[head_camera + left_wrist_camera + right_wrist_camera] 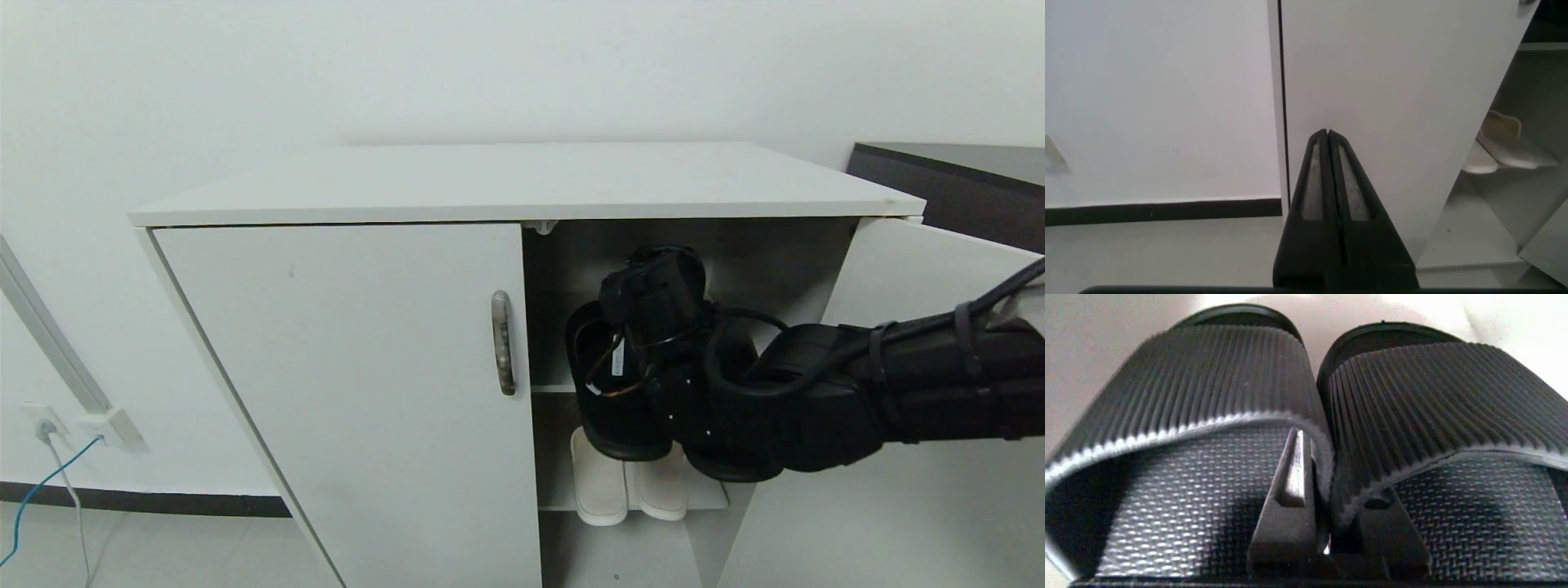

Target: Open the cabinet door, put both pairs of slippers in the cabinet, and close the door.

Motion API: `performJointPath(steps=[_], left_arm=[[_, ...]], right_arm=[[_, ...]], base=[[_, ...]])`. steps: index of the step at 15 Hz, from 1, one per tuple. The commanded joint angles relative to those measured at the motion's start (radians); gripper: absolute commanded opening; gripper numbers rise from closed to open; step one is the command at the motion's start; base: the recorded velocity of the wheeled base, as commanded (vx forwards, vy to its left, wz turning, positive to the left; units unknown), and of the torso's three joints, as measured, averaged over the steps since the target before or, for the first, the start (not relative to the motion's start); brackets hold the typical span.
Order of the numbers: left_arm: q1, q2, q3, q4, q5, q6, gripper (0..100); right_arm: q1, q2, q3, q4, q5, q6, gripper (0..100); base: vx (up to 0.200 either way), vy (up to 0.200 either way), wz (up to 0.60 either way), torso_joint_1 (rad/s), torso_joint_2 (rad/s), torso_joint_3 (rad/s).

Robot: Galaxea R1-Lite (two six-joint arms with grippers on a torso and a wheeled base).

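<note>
The white cabinet (pixel 490 184) has its left door (pixel 343 392) closed and its right door (pixel 914 269) swung open. My right gripper (pixel 1327 514) is shut on the pair of black slippers (pixel 612 408), pinching the inner edges of both ribbed straps (pixel 1208 376). The pair hangs tilted in the open right half, level with the middle shelf (pixel 553 389). A white pair of slippers (pixel 624 486) lies on the lower shelf, also seen as white slippers (pixel 1498 143). My left gripper (pixel 1328 139) is shut on nothing, low before the closed left door (pixel 1388 82).
The left door carries a metal handle (pixel 504 343) at its inner edge. A wall socket with a blue cable (pixel 49 425) sits low on the left. A dark desk (pixel 963 180) stands behind the open door on the right.
</note>
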Motion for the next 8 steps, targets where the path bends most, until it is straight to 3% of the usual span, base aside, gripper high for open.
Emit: performJointPath(steps=[1,8], left_arm=[[0.0,0.001,0.0,-0.001,0.0,0.0,0],[0.0,0.001,0.0,0.0,0.0,-0.001,0]], right_arm=[[-0.039,0.055,-0.072,0.0,0.015,-0.019,0],[-0.102,0.178,-0.275,0.005,0.096,-0.042,0]], base=[[0.0,0.0,0.0,0.0,0.0,0.0],[0.0,0.0,0.0,0.0,0.0,0.0]])
